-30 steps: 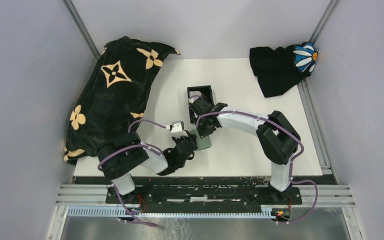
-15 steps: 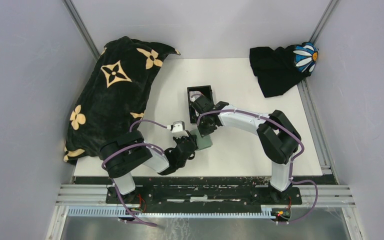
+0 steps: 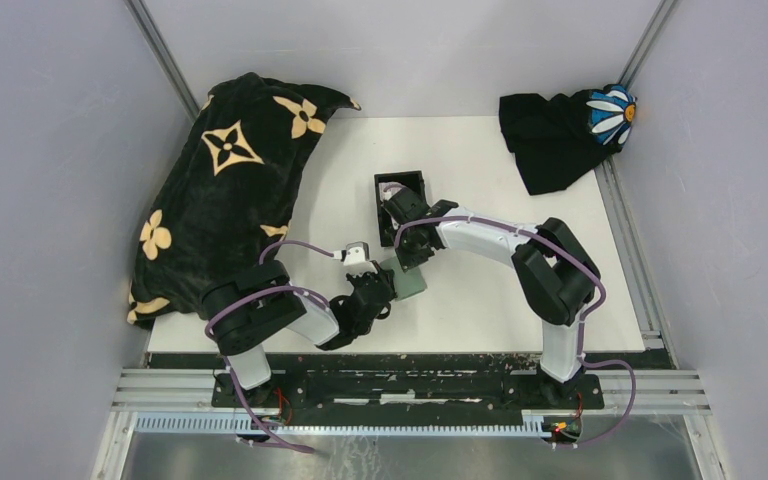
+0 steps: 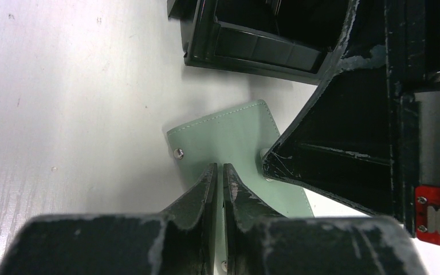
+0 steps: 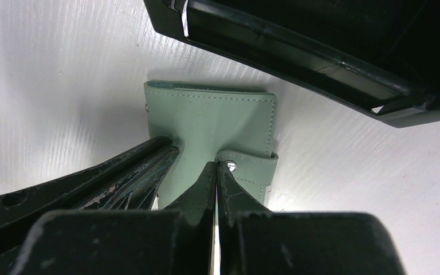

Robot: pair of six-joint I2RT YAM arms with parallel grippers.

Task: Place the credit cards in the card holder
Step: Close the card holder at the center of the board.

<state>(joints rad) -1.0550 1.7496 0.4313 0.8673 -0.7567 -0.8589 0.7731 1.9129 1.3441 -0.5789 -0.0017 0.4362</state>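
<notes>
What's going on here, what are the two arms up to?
Both arms are working on one pale green stitched wallet, which lies flat on the white table just in front of a black box. The left pincer is closed at one edge of the wallet; whether it pinches a flap is unclear. The right pincer is shut, with its tips at the wallet's snap tab.
</notes>
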